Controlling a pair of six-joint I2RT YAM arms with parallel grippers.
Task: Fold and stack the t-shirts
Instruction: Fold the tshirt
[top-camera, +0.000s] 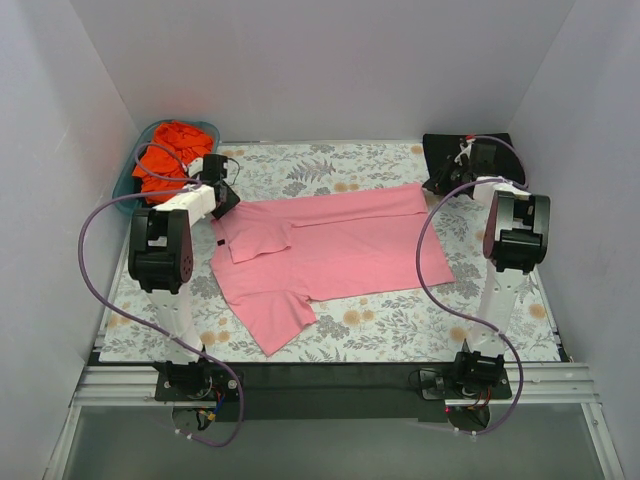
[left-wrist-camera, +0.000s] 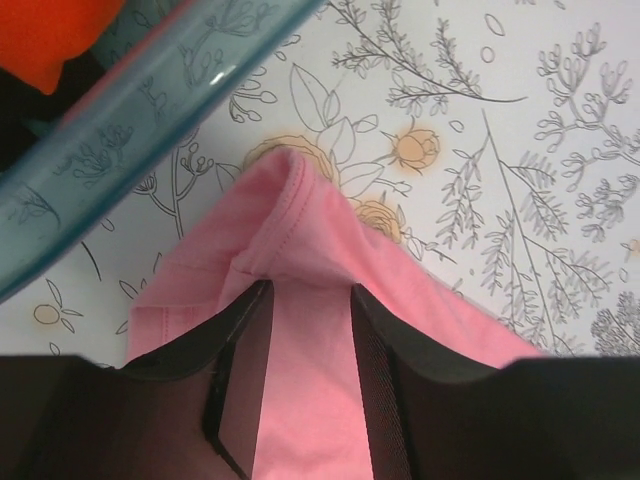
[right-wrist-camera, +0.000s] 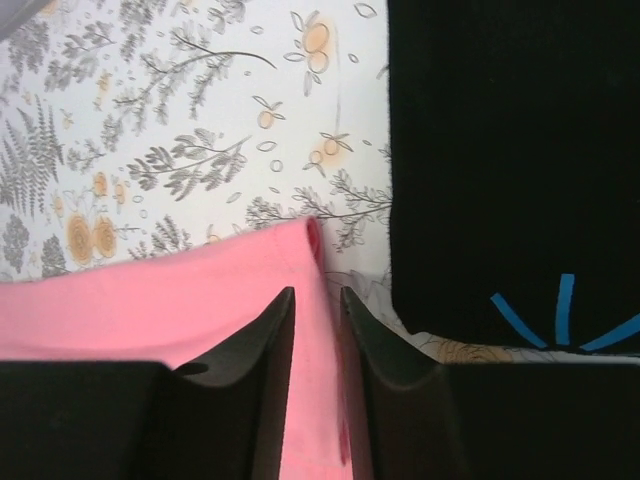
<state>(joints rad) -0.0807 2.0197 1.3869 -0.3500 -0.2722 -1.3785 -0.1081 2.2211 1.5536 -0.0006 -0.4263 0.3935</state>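
While both arms reach over the flowered table cover (top-camera: 390, 320), the pink t-shirt (top-camera: 340, 250) lies spread in the middle of it, with one sleeve pointing to the near edge and the other sleeve folded over the body on the left side.

From where I stand, the left gripper (top-camera: 222, 197) is at the far left corner of this shirt, just beside the teal basket (top-camera: 133, 182). In the left wrist view its fingers (left-wrist-camera: 240, 330) stand a moderate way apart, and pink cloth fills the whole gap between them. The cloth rises into a small ridge in front of the tips, but the left gripper (left-wrist-camera: 310, 290) is opening and no longer pinches the shirt.

The right gripper (top-camera: 447, 175) is at the far right corner of the pink shirt. Its fingers (right-wrist-camera: 275, 340) are nearly together, with only a narrow slot, and the hem of the pink t-shirt (right-wrist-camera: 150, 300) passes through that slot, no longer clamped there, as the fingers are opening.

Just right of this hem lies the black t-shirt (right-wrist-camera: 500, 150), showing a blue logo (right-wrist-camera: 565, 315). It sits in the far right corner of the table. The orange-red t-shirt (top-camera: 172, 150) is heaped inside the basket.
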